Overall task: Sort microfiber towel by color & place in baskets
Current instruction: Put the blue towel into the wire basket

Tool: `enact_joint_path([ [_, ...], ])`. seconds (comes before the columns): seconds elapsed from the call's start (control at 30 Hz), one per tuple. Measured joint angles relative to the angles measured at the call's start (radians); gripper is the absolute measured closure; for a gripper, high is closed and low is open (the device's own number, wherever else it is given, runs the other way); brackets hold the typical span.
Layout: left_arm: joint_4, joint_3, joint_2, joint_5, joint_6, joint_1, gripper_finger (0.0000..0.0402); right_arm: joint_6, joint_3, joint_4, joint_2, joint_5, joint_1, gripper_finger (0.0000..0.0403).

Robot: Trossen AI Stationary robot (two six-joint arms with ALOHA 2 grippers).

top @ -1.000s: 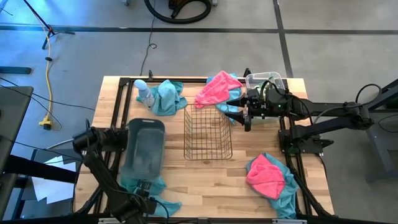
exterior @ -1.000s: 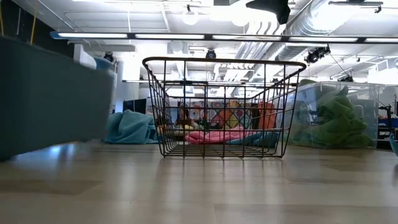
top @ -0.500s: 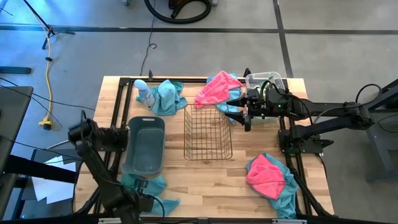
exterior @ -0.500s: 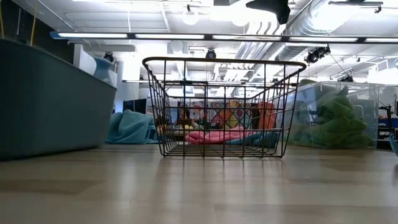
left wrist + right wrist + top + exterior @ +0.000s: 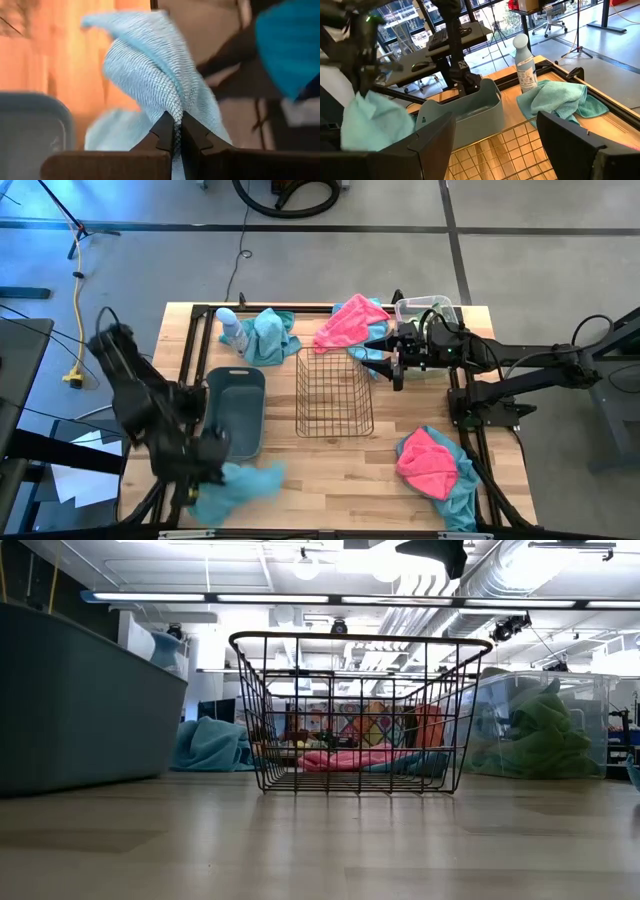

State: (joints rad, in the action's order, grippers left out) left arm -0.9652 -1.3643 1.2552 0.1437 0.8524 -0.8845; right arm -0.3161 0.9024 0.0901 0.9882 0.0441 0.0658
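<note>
My left gripper [image 5: 218, 456] hangs over the table's near left corner, shut on a teal towel [image 5: 240, 485] just near of the dark grey tub [image 5: 235, 412]. My right gripper [image 5: 396, 366] stands open and empty at the far right, between the wire basket [image 5: 335, 392] and the clear bin [image 5: 430, 310]. A teal towel [image 5: 265, 335] lies at the far left. A pink towel [image 5: 350, 322] lies over a teal one at the far middle. A pink and teal pile [image 5: 432, 465] lies near right. A green towel [image 5: 540, 735] sits in the clear bin. My left gripper pinches a gathered bunch of the teal towel [image 5: 172, 107] between its two fingertips [image 5: 165, 127], slanting down from above. How many layers are caught does not show. The towel [image 5: 370, 125] hangs slack below the fingers; whether its lower end is off the table I cannot tell.
A pale bottle [image 5: 230, 328] stands at the far left beside the teal towel. The black frame rails [image 5: 455, 395] run along the table's edges. Bare wood [image 5: 330, 470] lies between the tub, the wire basket and the near edge.
My left gripper has shut on the teal towel at the near left, then risen and tipped up, drawing the towel up off the table. The grey tub, tilted a second ago, has settled flat.
</note>
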Motion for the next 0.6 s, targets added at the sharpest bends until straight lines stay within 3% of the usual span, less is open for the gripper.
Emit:
enact_joint_path([
  [0.3,0.196,0.000,-0.176,0.120,-0.152,0.146,0.0401,0.001,0.000,0.000,0.000,0.000,0.000,0.0126],
  [0.6,0.484,-0.002,-0.188,0.141,-0.454,0.291,0.0401,-0.006,0.000,-0.036,0.000,0.016,0.000,0.0126],
])
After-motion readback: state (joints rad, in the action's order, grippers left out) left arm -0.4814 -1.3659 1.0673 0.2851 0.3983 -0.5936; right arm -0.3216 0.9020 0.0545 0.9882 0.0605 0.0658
